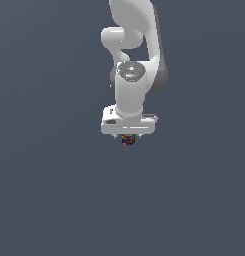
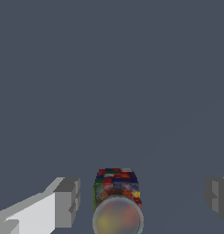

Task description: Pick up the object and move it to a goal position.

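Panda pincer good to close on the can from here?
Not yet. The can stands upright beyond the open pincer fingertips, with a gap on each side and nothing else in the way.

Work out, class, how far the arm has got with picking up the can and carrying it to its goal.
Done: the end effector has been brought near the can, but is not yet around it. In hand: the approach, still lining up with the can; the wrist view shows gaps between fingers and can, so it is open and not gripping. Left: getting the fingers around the can, closing, lifting and carrying. No goal marker is visible in either view.
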Tool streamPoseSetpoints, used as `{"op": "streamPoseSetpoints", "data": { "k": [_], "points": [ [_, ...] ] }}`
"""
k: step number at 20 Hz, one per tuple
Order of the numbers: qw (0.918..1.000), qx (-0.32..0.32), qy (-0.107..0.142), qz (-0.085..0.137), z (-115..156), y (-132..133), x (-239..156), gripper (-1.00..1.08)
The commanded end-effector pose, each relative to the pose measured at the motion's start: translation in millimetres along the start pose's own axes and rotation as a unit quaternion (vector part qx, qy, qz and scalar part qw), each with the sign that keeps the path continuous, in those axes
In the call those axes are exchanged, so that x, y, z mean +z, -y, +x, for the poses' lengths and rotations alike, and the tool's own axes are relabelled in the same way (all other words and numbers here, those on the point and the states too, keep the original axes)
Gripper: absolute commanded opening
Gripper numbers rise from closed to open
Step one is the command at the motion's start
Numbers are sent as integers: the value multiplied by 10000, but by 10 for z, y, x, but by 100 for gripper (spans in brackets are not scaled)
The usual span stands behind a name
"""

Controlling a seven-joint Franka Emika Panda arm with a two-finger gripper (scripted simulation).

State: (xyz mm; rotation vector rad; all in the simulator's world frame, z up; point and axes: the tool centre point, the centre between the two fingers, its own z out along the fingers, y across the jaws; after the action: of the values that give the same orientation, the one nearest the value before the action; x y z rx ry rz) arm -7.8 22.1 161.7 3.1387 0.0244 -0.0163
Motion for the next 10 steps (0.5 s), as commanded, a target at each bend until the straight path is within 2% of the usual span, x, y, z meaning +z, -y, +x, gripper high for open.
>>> {"op": "streamPoseSetpoints", "data": {
  "k": [1,4,10],
  "points": [
    [10000,0,0,0,0,0,0,100],
    [10000,61,16,-1,-4,-68,2,100],
    [9994,331,87,-1,-30,-370,12,100]
  ]
}}
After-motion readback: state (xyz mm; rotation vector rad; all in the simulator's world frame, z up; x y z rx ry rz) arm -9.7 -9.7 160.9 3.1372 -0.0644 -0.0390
